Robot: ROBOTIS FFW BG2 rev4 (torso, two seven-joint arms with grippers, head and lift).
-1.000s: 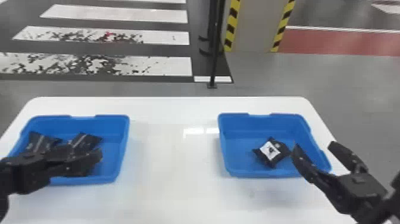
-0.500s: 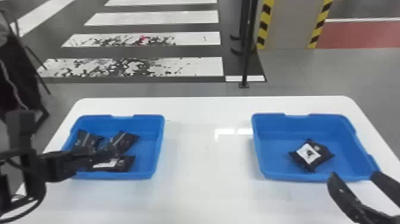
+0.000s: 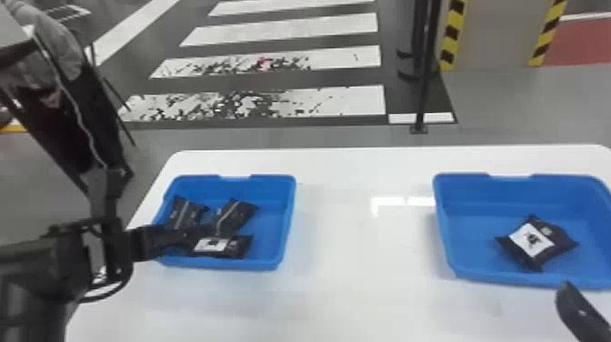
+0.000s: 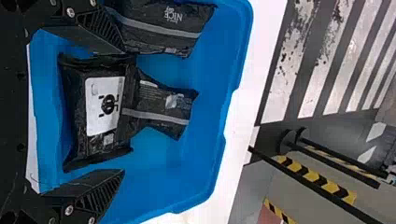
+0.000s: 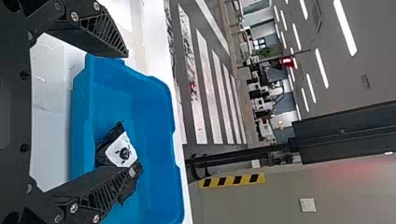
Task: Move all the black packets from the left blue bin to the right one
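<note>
Low at the near right corner of the head view, a finger of the right gripper [image 3: 582,309] pokes in, short of the right blue bin [image 3: 468,276]. In its own wrist view the right gripper [image 5: 130,112] stands wide open, with nothing in its hold, one finger covering part of the packet in that bin from the camera's angle.

Over on the other side, the left gripper [image 3: 200,234] reaches from the left edge across the left blue bin [image 3: 272,264]. By its wrist view the left gripper [image 4: 124,112] is also spread wide, its two fingers on either side of a white-labelled black packet [image 4: 105,107] but not closed on it; whether either one touches it, I cannot tell.

That labelled packet lies toward the near side of the left bin. Behind it are two more, a middle black packet [image 3: 234,217] that meets its far edge and a far-left black packet [image 3: 184,213]. Across the white bench [image 3: 354,291], the right bin holds one black packet [image 3: 536,245] with a white label facing up.

Beyond the bench stands a dark pole [image 3: 423,91], then a worn zebra crossing [image 3: 336,102] and a grey panel [image 3: 495,36] edged in yellow and black striped tape [image 3: 452,32].
</note>
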